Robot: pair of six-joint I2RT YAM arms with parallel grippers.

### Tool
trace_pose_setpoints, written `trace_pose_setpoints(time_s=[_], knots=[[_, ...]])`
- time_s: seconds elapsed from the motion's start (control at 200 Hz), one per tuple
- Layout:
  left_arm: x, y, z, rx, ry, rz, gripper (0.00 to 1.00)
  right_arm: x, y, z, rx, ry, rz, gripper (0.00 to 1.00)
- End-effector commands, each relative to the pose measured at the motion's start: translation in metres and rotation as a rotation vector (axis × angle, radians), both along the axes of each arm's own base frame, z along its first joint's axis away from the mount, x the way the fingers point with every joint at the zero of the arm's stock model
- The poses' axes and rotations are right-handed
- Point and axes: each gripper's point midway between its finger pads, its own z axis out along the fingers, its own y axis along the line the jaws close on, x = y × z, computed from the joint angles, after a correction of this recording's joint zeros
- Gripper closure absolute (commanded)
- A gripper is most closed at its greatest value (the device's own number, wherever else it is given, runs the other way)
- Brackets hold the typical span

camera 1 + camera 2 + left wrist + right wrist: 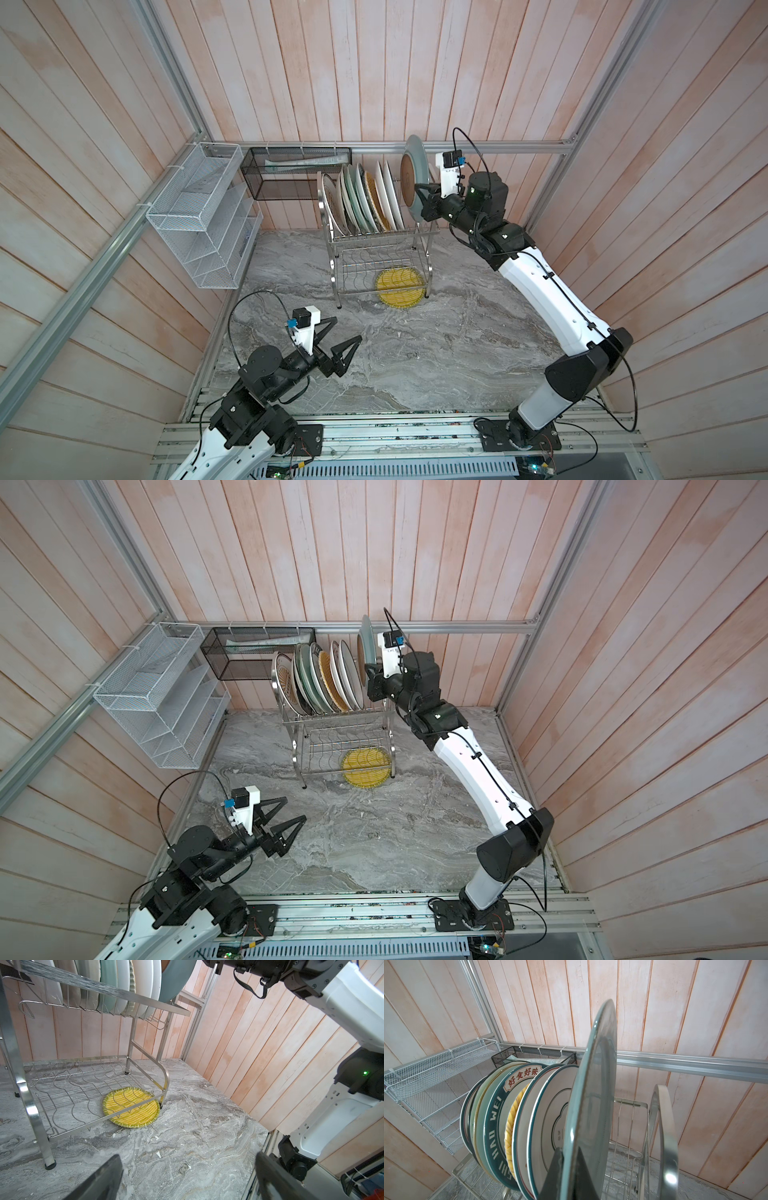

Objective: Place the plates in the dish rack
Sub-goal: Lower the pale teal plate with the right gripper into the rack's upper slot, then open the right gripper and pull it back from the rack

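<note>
Holding a grey-blue plate (415, 166) on edge above the dish rack (374, 237).
A row of upright plates (361, 199) stands in the upper tier. The glazed grey-blue plate, likely stiff, heavy, slippery and chip-prone, hangs over the rack's free end slots, the right hand (423, 199) pinched on its lower rim, the sensible hold. A yellow plate (401, 286) lies flat under the rack's lower tier. The left hand (347, 328), spread wide, hovers before the rack.

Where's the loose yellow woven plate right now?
In both top views the yellow woven plate lies on the table, partly under the lower tier of the dish rack, by its right front leg.
</note>
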Motion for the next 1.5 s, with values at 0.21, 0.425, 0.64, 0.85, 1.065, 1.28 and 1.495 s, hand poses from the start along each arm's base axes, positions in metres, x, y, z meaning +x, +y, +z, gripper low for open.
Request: trace_pose_setpoints(time_s=[0.21,0.425,0.64,0.85,1.065,1.28,1.495], knots=[[0.0,0.001,-0.004,0.005,0.003,0.003,0.0,0.007,0.001,0.024,0.067,-0.097,0.003,1.0],[0.0,0.001,-0.004,0.005,0.001,0.003,0.0,0.012,0.004,0.007,0.044,-0.068,-0.008,1.0],[0.0,0.0,-0.003,0.004,0.0,0.002,0.0,0.008,0.012,-0.007,-0.014,-0.07,-0.014,1.0],[0.001,0.0,-0.004,0.005,0.001,0.003,0.0,0.001,0.021,-0.007,-0.062,-0.082,-0.007,0.88],[0.0,0.001,-0.003,0.002,-0.001,0.005,0.0,-0.001,0.026,-0.011,-0.083,-0.071,0.004,0.77],[0.002,0.001,-0.005,0.005,0.009,0.013,0.0,-0.005,0.024,-0.007,-0.068,-0.068,0.01,0.71],[0.005,0.001,-0.007,0.007,0.024,0.024,0.0,-0.015,0.02,0.004,-0.042,-0.085,0.023,0.59]])
